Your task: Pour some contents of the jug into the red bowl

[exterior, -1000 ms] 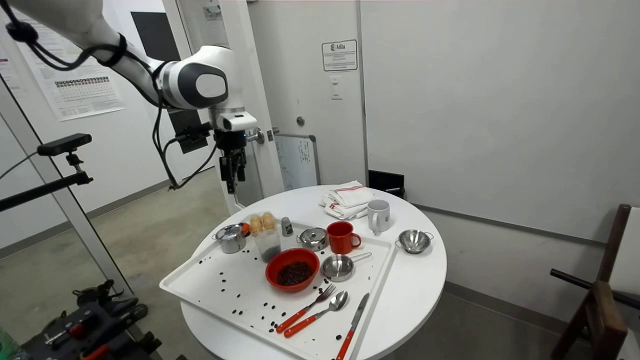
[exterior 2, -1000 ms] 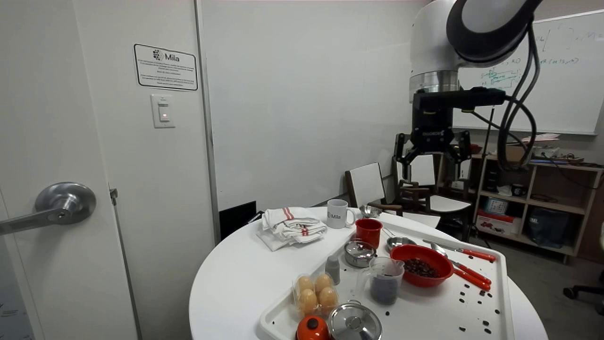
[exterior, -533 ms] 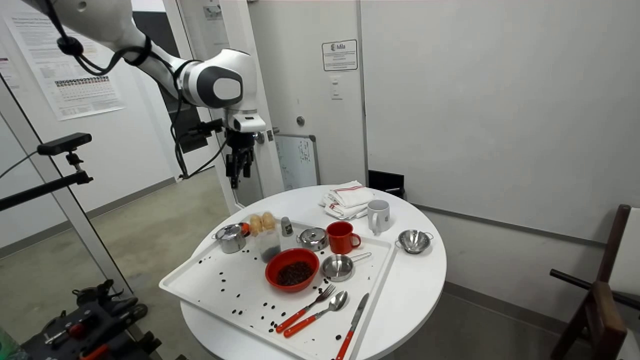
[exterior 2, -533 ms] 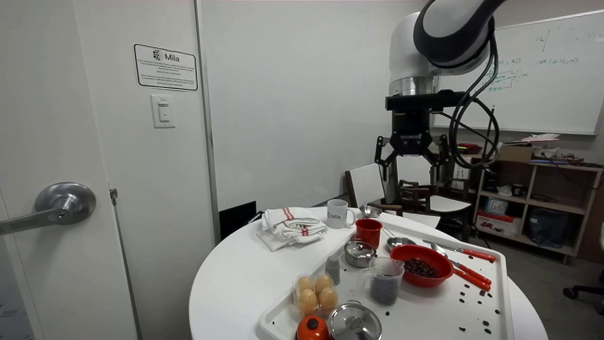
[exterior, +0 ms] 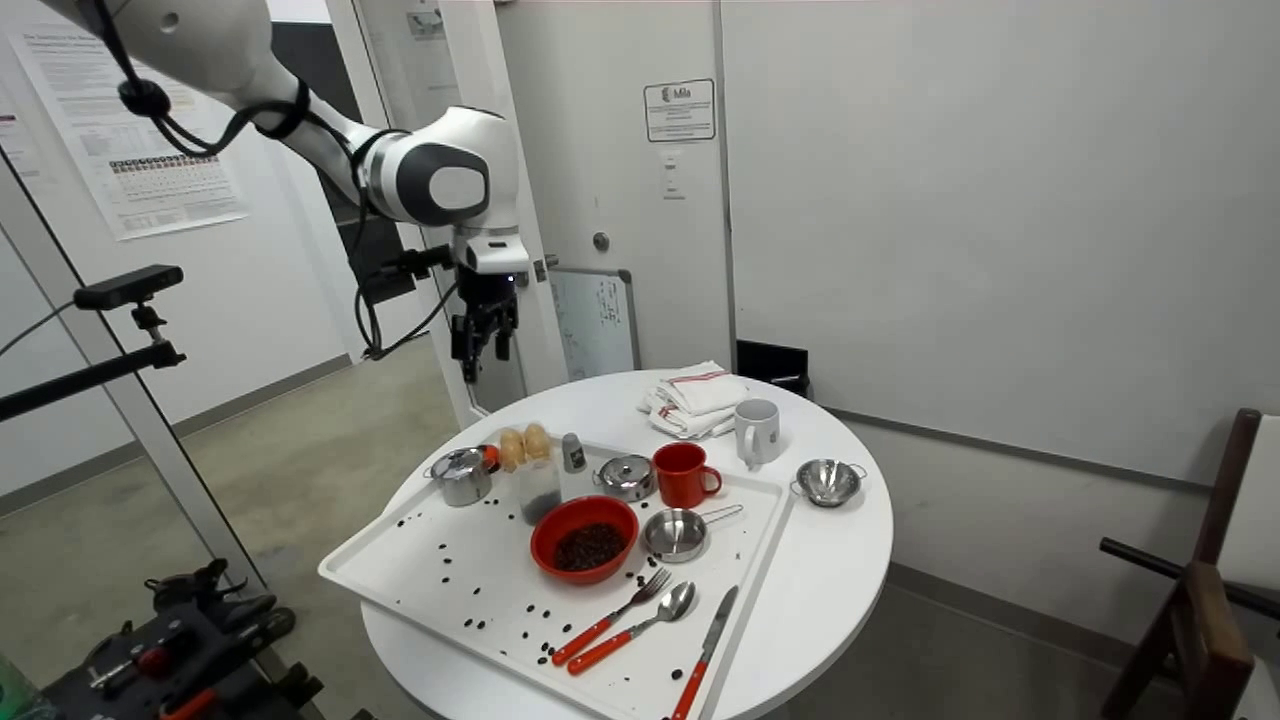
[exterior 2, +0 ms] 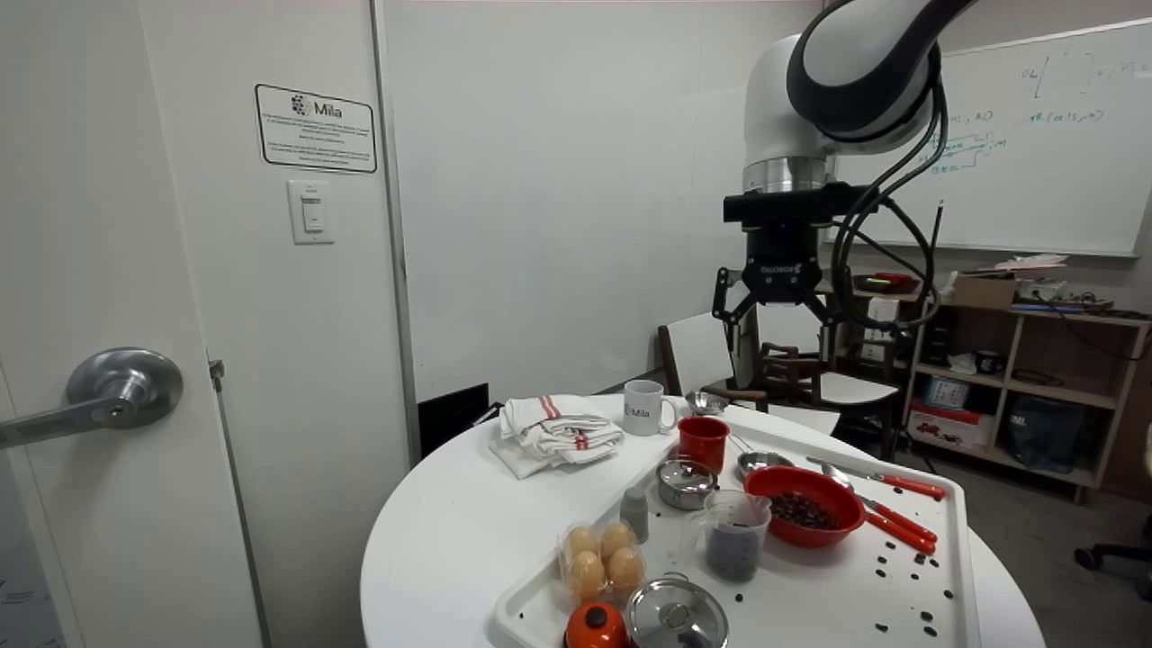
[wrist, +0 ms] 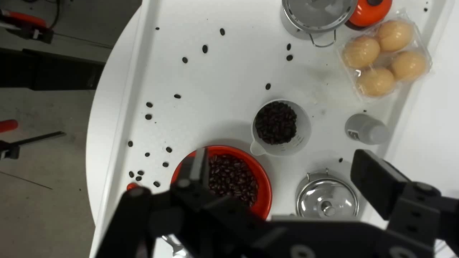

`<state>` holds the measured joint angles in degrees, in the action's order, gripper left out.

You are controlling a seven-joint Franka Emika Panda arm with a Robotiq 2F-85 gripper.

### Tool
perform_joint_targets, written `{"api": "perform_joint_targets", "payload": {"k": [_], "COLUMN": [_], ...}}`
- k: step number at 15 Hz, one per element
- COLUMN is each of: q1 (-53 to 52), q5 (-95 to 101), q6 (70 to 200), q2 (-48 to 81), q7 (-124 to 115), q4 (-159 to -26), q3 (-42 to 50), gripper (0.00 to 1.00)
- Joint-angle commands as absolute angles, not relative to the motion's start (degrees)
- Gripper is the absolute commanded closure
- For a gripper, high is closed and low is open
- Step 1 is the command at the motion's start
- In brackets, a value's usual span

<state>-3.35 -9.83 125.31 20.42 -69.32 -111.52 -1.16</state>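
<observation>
At my left the white Franka arm (exterior: 455, 190) reaches in, and below it the pincer (exterior 2: 779, 349) points straight down, well above the worktop (exterior: 830, 570), its fingers spread wide apart. On the white tray (exterior: 500, 560) a lidded steel pot (exterior: 461, 480) stands first, then four brown eggs (exterior: 537, 443) in a clear carton (wrist: 384, 59). Next comes the clear measuring jug (exterior: 540, 492), upright and partly filled with dark beans (wrist: 275, 123); the wrist view shows its spout turned toward the red bowl (exterior 2: 807, 535). Behind the jug is a small grey bottle (exterior: 573, 455). The bowl sits on the tray just beside the jug, though I cannot tell whether they touch, and dark beans (exterior: 590, 548) lie in it too. More beans (wrist: 204, 48) are scattered over the tray. In front of the bowl lie a red-handled fork (exterior: 606, 623) and spoon (exterior: 612, 645); behind it stands a small lidded steel pan (exterior: 628, 480). Farther right come a steel saucepan (exterior: 676, 535), a red mug (exterior: 682, 475), folded white towels (exterior: 695, 400) striped in red, a red-handled knife (exterior: 710, 645), a pale grey mug (exterior: 757, 432) and, last, a steel colander (exterior: 828, 483). The towels, grey mug and colander rest directly on the worktop.
</observation>
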Motion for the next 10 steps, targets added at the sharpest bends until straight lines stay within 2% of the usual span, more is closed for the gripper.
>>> {"api": "perform_joint_targets", "payload": {"k": [1, 6, 10], "q1": [-5.09, -7.10, -10.77], "q5": [-12.83, -16.93, -16.10], "q6": [130.31, 137.85, 149.08], "q2": [22.19, 26.19, 32.32], "q7": [-78.54, -91.21, -103.00], "q4": [-113.07, -113.01, -111.26], "q3": [0.20, -0.24, 0.84], "gripper": [0.00, 0.00, 0.00]}}
